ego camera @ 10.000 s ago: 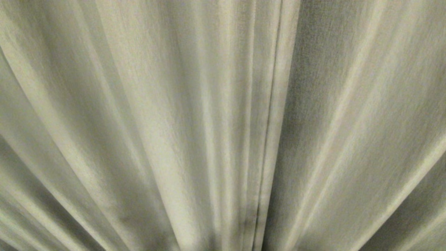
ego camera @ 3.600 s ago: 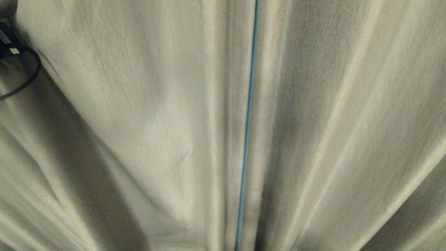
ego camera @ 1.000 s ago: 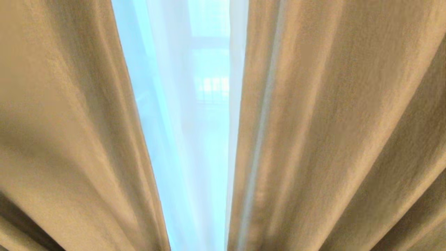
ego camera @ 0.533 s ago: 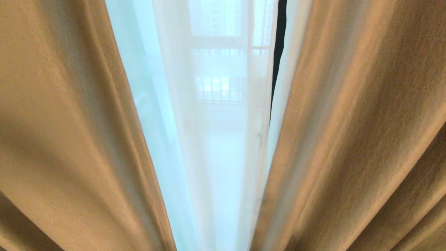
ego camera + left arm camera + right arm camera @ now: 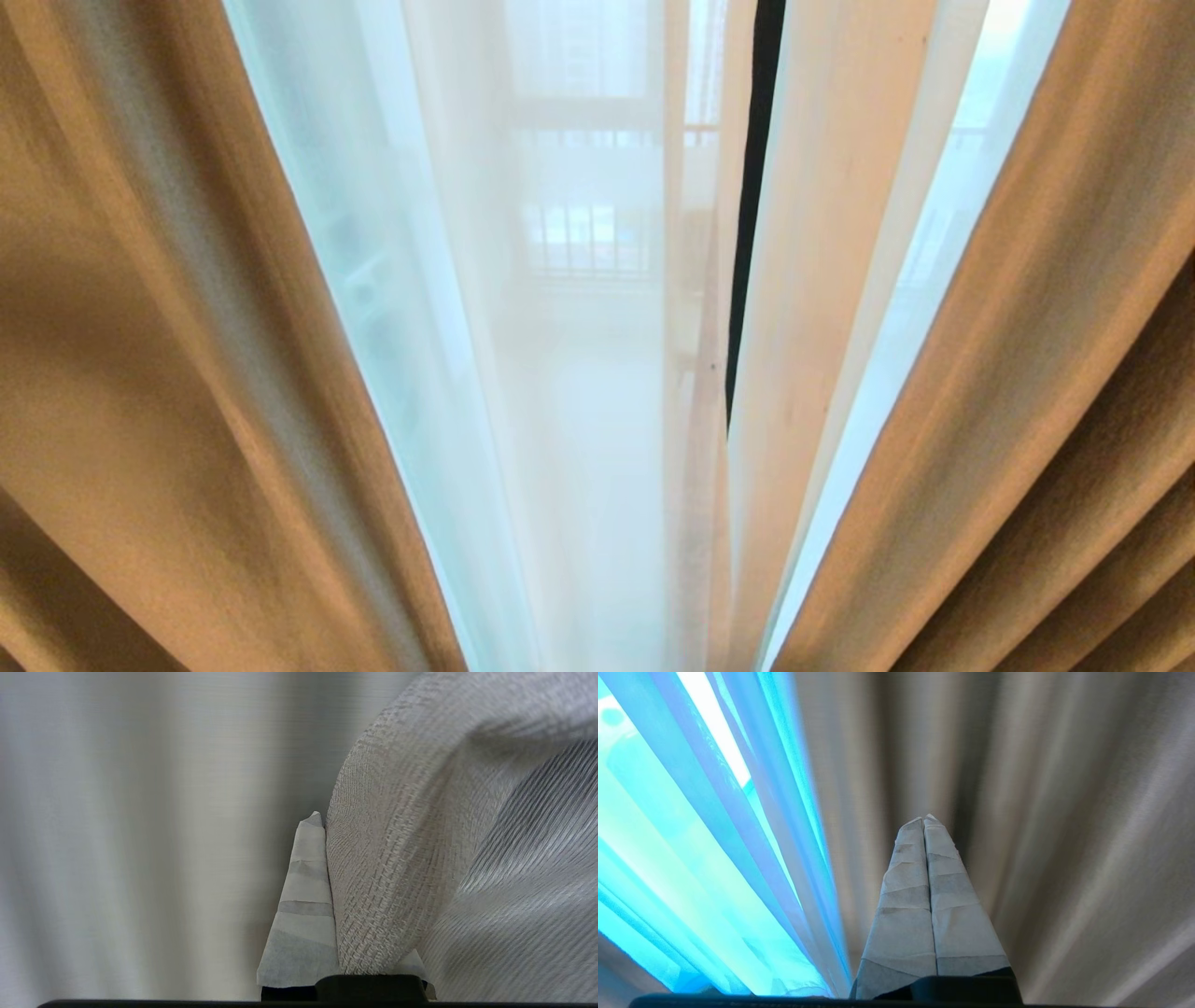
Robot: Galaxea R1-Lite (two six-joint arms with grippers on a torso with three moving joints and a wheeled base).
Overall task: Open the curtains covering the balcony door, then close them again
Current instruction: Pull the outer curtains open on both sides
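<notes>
**Gap between the drapes grows wider**

Wider than a second ago, the opening between the curtains (image 5: pixel 140 373) now shows more of the thin white layer (image 5: pixel 579 420) and a dark door frame (image 5: pixel 758 187). Opening is under way, not finished. The drapes hang upright, folds running top to bottom. The left pincer (image 5: pixel 327 896) is closed on a fold of thick cloth. The right pincer (image 5: pixel 924 896) is closed and empty beside the right drape.

curtains (image 5: pixel 140 373) parted wider (sheer layer (image 5: pixel 579 373) showing), black door frame (image 5: pixel 752 187) exposed
</notes>
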